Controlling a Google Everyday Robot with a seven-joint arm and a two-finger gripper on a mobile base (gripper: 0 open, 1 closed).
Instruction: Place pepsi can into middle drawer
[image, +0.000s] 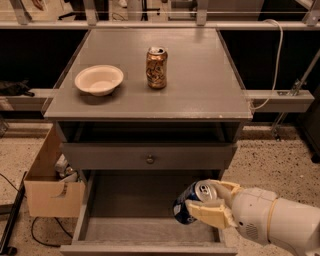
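Observation:
My gripper comes in from the lower right and is shut on the pepsi can, a blue can with a silver top, held tilted. The can hangs over the right part of the open middle drawer, a wide grey box with a bare floor, just above its floor. The cream fingers wrap the can's right side. The closed drawer front with a small round knob is above it.
On the grey cabinet top stand a gold-brown can and a white bowl. An open cardboard box sits on the floor to the left. A cable hangs at the right.

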